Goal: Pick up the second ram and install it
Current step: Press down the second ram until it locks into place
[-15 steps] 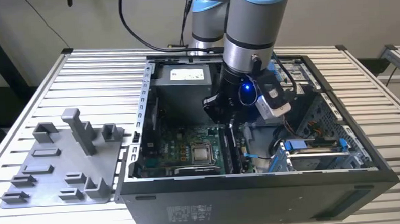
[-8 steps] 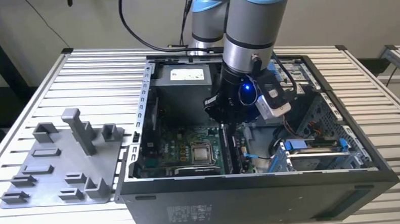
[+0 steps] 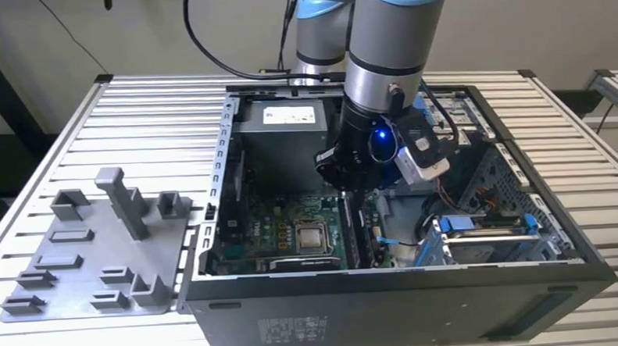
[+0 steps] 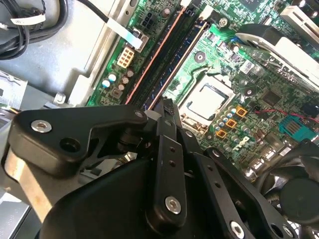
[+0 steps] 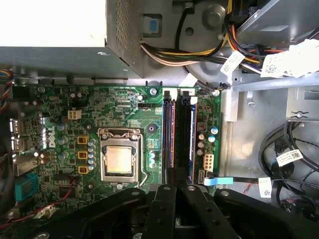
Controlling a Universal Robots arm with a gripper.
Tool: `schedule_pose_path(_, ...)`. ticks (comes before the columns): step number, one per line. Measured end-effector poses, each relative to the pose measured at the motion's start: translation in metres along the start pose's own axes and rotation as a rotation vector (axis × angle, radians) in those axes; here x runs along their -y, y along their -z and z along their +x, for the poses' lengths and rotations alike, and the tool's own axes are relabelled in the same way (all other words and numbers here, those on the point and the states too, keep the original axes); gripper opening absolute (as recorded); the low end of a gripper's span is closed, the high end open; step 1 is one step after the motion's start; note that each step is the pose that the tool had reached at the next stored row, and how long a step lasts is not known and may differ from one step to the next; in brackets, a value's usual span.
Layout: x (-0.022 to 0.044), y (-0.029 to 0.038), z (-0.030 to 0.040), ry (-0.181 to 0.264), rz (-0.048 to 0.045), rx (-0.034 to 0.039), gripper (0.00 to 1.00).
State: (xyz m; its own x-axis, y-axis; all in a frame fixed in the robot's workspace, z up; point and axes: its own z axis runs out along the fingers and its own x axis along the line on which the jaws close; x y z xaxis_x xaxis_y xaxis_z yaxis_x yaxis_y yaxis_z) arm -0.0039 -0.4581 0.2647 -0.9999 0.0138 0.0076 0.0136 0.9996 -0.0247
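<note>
On the exterior view's left, a grey fixture plate (image 3: 88,257) with blocks and posts lies on the slatted bench (image 3: 140,110), just beside the open computer case (image 3: 399,310). Toward the middle, the arm (image 3: 393,52) reaches down into the case, and the claw (image 3: 353,188) sits low over the motherboard (image 3: 280,229), near the processor socket (image 3: 312,237). In the first wrist view, the processor socket (image 5: 119,160) lies beside the memory slots (image 5: 178,132), and the claw (image 5: 177,191) sits at the slots' near end. The second ram (image 5: 184,134) stands on edge in one slot, a dark stick beside the other module. In the second wrist view, the claw (image 4: 164,112) has its black fingers (image 4: 168,144) pressed together on the end of the second ram (image 4: 182,50), which runs along the slots.
</note>
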Motion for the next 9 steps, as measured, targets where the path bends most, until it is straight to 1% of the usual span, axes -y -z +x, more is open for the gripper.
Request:
schedule_pose_path(6, 0.0, 0.0001, 0.0, 0.0, 0.0, 0.0, 0.11)
schedule_pose_path(9, 0.0, 0.0001, 0.0, 0.013, 0.0001, 0.0003, 0.11)
